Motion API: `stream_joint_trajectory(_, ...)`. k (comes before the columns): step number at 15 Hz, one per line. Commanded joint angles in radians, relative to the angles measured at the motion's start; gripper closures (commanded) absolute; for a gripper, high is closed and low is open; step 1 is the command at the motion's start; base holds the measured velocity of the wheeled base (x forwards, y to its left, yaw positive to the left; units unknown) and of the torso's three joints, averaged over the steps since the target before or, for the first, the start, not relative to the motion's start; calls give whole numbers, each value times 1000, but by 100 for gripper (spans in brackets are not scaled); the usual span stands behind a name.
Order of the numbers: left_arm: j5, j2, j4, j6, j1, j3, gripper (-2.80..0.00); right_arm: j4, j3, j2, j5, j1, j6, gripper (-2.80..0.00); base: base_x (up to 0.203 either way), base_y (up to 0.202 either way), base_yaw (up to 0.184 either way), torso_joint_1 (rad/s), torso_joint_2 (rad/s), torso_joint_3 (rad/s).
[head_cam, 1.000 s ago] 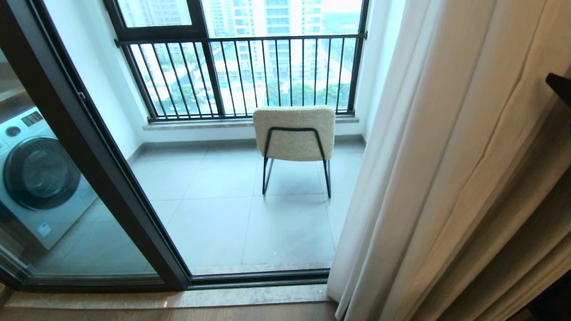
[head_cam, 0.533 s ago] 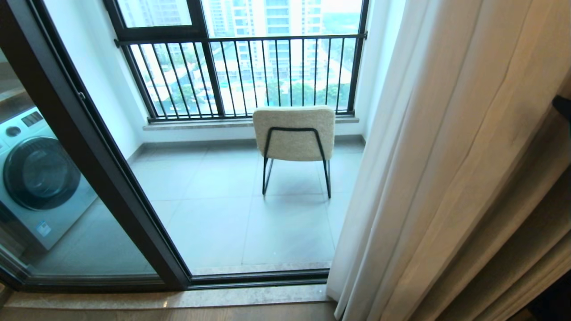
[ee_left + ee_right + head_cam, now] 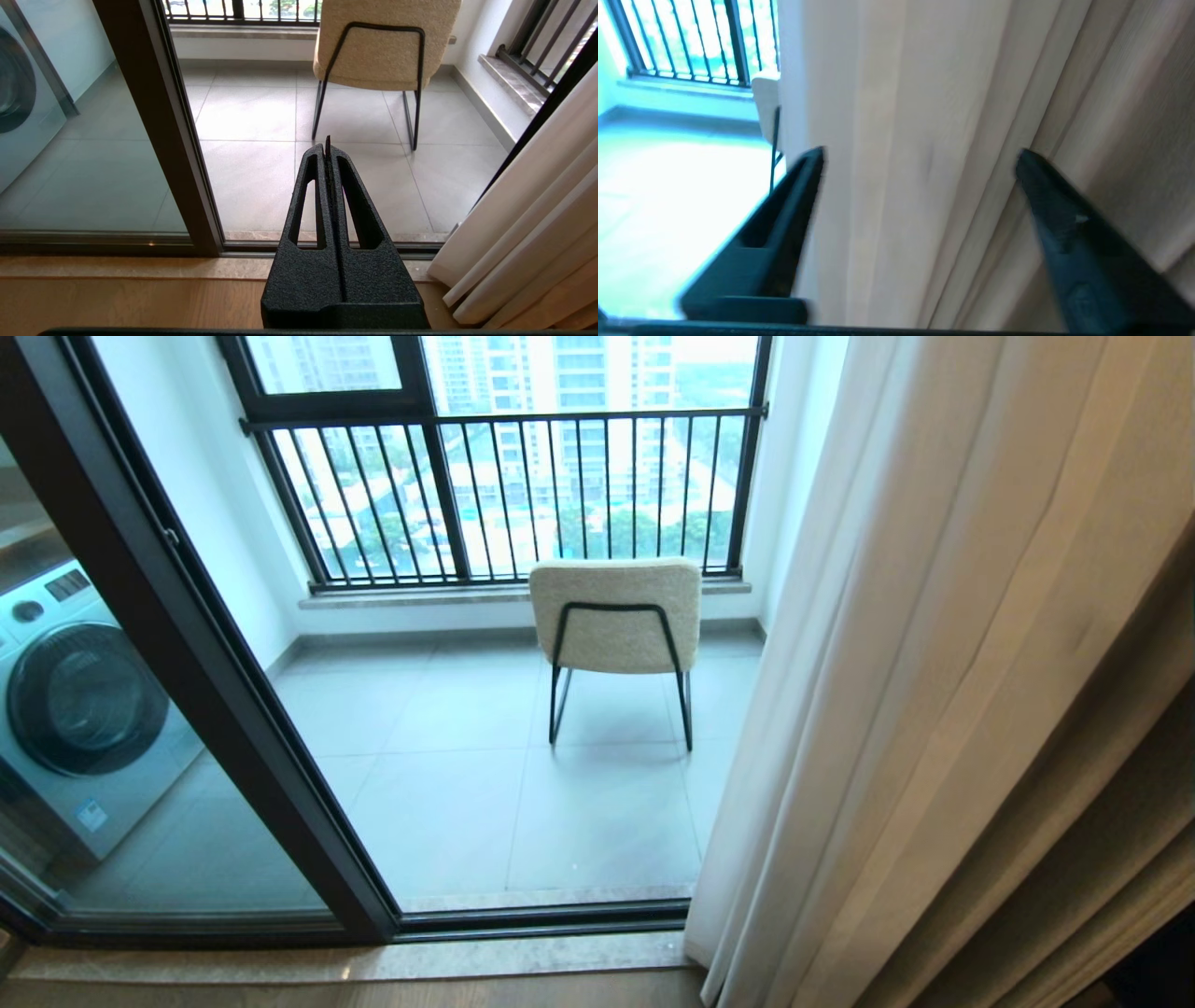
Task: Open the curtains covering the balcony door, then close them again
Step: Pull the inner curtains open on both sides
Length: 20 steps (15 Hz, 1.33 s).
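Observation:
The white curtains [image 3: 887, 709] hang bunched in folds at the right of the balcony door, whose dark frame [image 3: 205, 691] and glass stand uncovered. My right gripper [image 3: 920, 154] is open, its two black fingers spread wide in front of the curtain folds [image 3: 901, 163]; nothing is pinched. It does not show in the head view. My left gripper [image 3: 327, 144] is shut and empty, hanging low over the wooden floor before the door sill, with the curtain hem [image 3: 528, 224] off to its side.
A thicker tan drape [image 3: 1120, 803] hangs at the far right behind the white folds. On the balcony stand a beige chair [image 3: 616, 616] and a washing machine [image 3: 84, 709] behind the glass. The black-barred railing window [image 3: 523, 495] closes the far side.
The dark tip of my right gripper, seen at the head view's right edge before, has slipped out of that view. The curtain folds there have shifted slightly. The left arm has not moved.

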Motion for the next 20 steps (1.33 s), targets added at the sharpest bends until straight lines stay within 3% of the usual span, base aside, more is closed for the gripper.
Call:
stream_joint_trajectory(1, 0, 0, 0, -1, 0, 0, 0, 44, 36, -116, 3, 12, -8, 0, 0, 0, 0, 0, 0, 0)
stream_joint_trajectory(15, 1, 0, 0, -1, 0, 0, 0, 387, 209, -567, -3, 20, -45, 0, 0, 0, 0, 0, 0, 0)
stream_joint_trajectory(20, 0, 0, 0, -1, 0, 0, 0, 395, 306, -585, -4, 21, -53, 0, 0, 0, 0, 0, 0, 0)
